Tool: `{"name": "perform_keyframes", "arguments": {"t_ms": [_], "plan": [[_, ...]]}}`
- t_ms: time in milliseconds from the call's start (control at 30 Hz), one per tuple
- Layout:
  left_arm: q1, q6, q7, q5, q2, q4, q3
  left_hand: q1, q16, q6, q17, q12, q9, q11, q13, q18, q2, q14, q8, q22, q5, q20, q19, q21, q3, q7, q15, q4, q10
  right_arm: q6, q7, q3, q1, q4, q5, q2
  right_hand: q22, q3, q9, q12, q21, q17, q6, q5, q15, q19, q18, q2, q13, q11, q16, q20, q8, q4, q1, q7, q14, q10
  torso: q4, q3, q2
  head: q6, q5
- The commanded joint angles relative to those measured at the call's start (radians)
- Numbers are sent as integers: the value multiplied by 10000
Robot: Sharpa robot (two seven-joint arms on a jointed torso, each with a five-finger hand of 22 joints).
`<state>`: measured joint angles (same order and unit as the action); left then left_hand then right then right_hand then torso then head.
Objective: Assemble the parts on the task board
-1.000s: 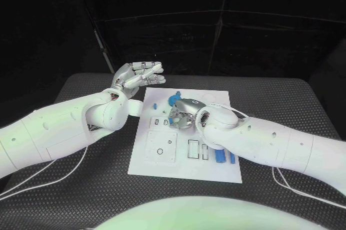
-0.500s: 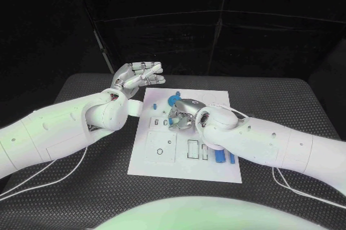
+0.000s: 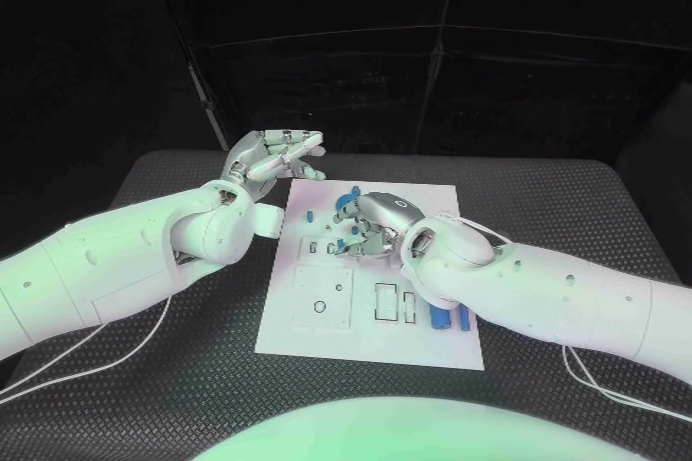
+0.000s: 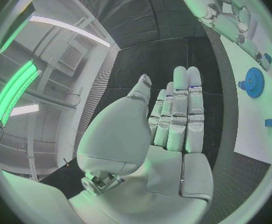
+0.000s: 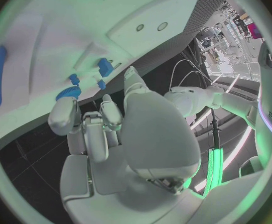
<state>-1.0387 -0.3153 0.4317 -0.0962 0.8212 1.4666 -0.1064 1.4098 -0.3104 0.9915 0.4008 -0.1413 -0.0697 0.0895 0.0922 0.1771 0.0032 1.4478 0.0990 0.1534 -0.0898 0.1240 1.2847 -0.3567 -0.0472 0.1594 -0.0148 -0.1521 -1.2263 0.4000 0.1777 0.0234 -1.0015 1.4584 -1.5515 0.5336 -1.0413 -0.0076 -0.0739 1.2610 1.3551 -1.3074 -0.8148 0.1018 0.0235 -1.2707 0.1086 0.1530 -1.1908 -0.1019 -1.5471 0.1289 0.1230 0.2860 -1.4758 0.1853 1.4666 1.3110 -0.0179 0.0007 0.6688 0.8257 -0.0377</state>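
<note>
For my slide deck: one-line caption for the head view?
Right hand over the task board among blue parts; left hand raised beside it.

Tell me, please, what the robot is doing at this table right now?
It is assembling small blue plastic parts on the white rectangular task board. The right hand hangs over the board's middle, near a blue toothed gear; whether its fingers hold anything is unclear. The left hand hovers empty off the board's far left corner.

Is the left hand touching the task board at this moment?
Apart. In the left wrist view the left hand is held flat and empty over the black table, with dark mat between its fingers and the task board.
</note>
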Motion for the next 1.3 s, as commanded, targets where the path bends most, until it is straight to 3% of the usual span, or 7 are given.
{"name": "perform_keyframes", "arguments": {"t_ms": [33, 200, 267, 367, 633, 867, 1300], "plan": [[-18, 510, -900, -1208, 58, -20, -12, -121, -776, 314, 723, -166, -32, -155, 137, 36, -7, 377, 104, 270, 23, -156, 315, -449, -115, -69, 142, -134, -569, 884, -1966, 15, -61, 454, 1126, 372, 42, 73, -13, 49, -59, -1843, -108, 17, -6, 84, -50, -62, -30, 39, 38, 26, 87, -24, -70, 4, 865, 37, 19, -12, -24, -32, -32], [-21, 723, -2365, -2760, 194, -7, -17, -377, -7115, 726, 6515, -1045, -118, -498, 877, 1, -55, 848, 244, 1413, 41, -496, 767, -1900, -358, -352, 422, -460, -1690, 883, -2837, 491, -169, 1110, 2370, 1151, 439, -77, -13, 16, -256, -1568, -212, 29, -32, 347, 24, -159, 45, 65, 145, 3, 221, -23, 80, -29, 795, -42, 4, 5, -44, -47, -37], [-27, 918, -3419, -3675, 251, 33, -23, -398, -9942, 911, 9132, -2145, -251, -663, 1875, -372, 8, 902, 450, 4363, 20, -677, 1121, -4602, -414, -457, 526, -573, -1845, 842, -2991, 868, -226, 1310, 3049, 1596, 487, -181, -5, 10, -288, -1547, -246, 135, -47, 379, 32, -202, 71, 80, 157, -10, 279, -41, 138, -46, 790, -70, 15, 27, -89, -41, -60], [-41, 1307, -4626, -4717, 296, 116, -30, -653, -11362, 1024, 10476, -4089, -565, -742, 3709, -605, -21, 933, 884, 6566, 56, -779, 1066, -6618, -615, -565, 560, -848, -1204, 748, -2949, 1112, -409, 1414, 3877, 2087, 498, -247, -3, 43, -301, -1550, -326, 371, -73, 379, 34, -321, 61, 114, 160, -35, 377, -108, 113, -80, 792, -57, 14, 23, -132, -22, -73], [-276, 3084, -7874, -8308, 87, 221, -39, -1960, -12604, 815, 11700, -9913, -1899, -976, 9504, -1035, 439, 1230, 2482, 10346, 24, -816, 1406, -9734, -1478, -863, 795, -1353, -1259, 611, -2201, 1347, -974, 1183, 5010, 3076, 645, -519, 13, 79, -375, -1304, -442, 823, -135, 423, 58, -415, 80, 176, 271, -94, 549, -151, 258, -145, 736, 2, 52, 66, -272, 41, -125], [-586, 4291, -9039, -10005, -482, -167, 25, -2086, -12604, 325, 11700, -10655, -2973, -1016, 10303, -1120, 632, 1230, 3510, 11081, 169, -825, 1409, -10267, -1850, -965, 849, -1379, -1307, 465, -1864, 1377, -1096, 982, 5206, 3241, 771, -620, 26, 42, -441, -1188, -449, 1041, -155, 479, 79, -459, 143, 195, 328, -116, 602, -177, 268, -162, 710, -17, 19, 135, -360, 93, -135], [-1213, 5530, -9558, -10675, -1870, -1431, 635, -2247, -12604, 85, 11700, -11217, -3477, -1027, 10948, -1146, 816, 1230, 3892, 11309, 220, -842, 1433, -10417, -2055, -1011, 867, -1401, -1578, 328, -1403, 1378, -1128, 752, 5248, 3130, 1065, -764, 40, -99, -595, -912, -446, 1268, -176, 629, 130, -483, 333, 213, 457, -138, 665, -167, 305, -179, 648, -120, 33, 151, -387, 155, -159]]}}
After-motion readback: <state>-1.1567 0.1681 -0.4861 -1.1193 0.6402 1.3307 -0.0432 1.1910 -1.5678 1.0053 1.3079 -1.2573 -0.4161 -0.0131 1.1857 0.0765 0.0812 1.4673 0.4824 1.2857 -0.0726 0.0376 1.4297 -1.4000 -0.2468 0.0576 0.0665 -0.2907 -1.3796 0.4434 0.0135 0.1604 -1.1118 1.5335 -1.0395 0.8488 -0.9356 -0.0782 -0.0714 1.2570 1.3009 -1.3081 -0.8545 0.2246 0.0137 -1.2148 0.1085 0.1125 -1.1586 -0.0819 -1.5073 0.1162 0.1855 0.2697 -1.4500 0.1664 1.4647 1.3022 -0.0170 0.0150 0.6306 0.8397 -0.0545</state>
